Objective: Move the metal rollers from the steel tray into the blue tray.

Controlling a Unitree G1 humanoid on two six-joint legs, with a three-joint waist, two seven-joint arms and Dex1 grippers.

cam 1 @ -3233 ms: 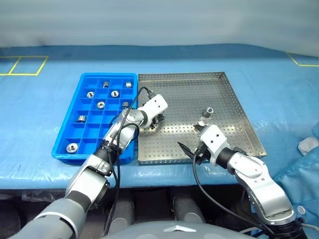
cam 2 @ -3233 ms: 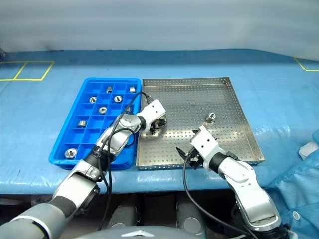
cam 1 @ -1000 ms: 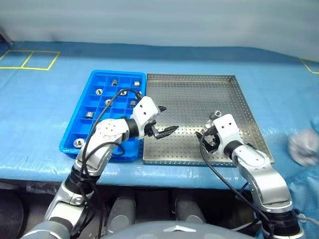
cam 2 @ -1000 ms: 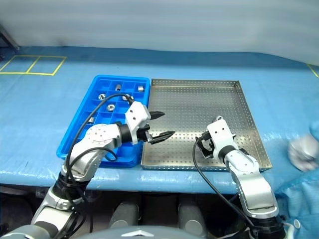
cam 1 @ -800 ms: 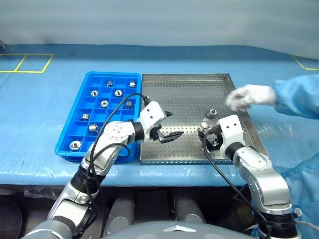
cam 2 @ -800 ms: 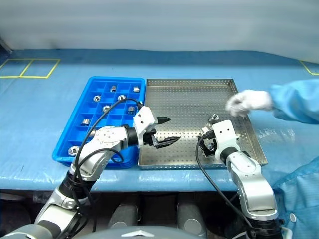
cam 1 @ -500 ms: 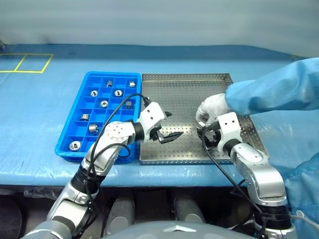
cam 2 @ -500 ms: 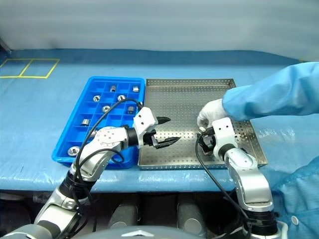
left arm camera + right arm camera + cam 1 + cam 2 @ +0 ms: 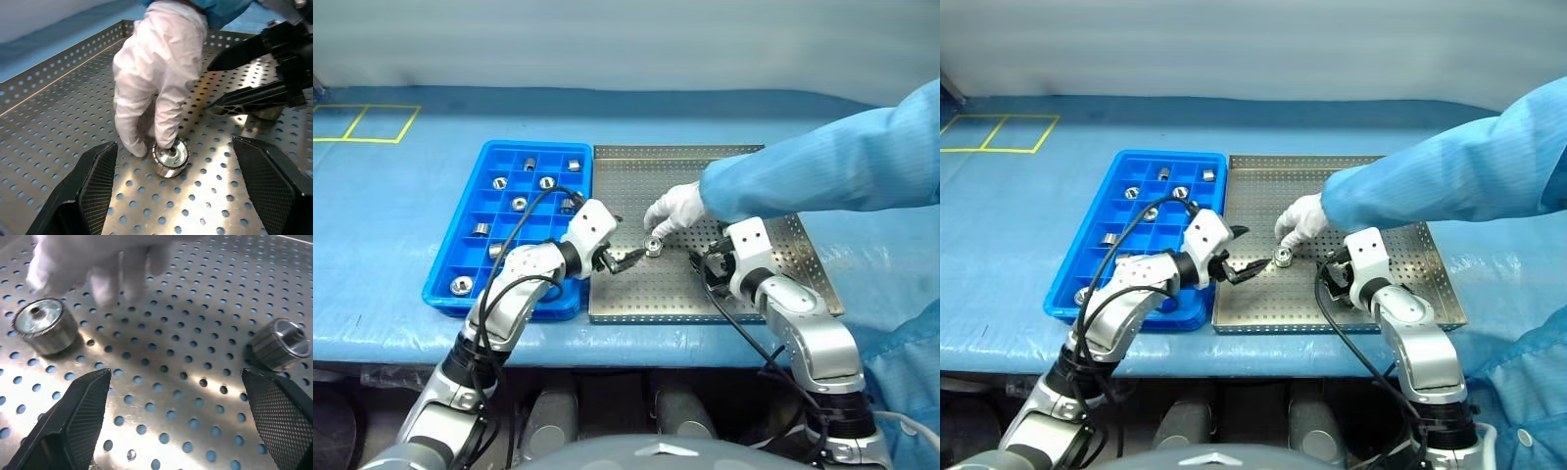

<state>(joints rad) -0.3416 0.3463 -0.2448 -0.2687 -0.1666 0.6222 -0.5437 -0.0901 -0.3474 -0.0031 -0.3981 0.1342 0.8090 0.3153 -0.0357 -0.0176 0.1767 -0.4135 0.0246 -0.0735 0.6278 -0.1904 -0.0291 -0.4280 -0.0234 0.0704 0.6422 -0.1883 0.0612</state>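
The steel tray (image 9: 773, 171) lies right of the blue tray (image 9: 470, 257), which holds several metal rollers (image 9: 519, 204) in its compartments. A person's white-gloved hand (image 9: 672, 208) rests its fingertips on one roller (image 9: 653, 246) standing on the steel tray. My left gripper (image 9: 1253, 247) is open just left of that roller (image 9: 171, 157), its fingers (image 9: 93, 188) spread either side and apart from it. My right gripper (image 9: 703, 264) is open low over the tray's right half. In the right wrist view the touched roller (image 9: 45, 324) and a second roller (image 9: 281, 343) lie ahead of it.
The person's blue sleeve (image 9: 822, 162) reaches in from the right across the steel tray's far right part. Both trays sit on a blue table covering (image 9: 391, 215) with yellow tape marks (image 9: 357, 122) at the far left.
The gloved hand has moved from beside my right gripper leftward to the tray's middle, with a roller now under its fingertips. My left gripper has drawn slightly left. The right gripper has also moved.
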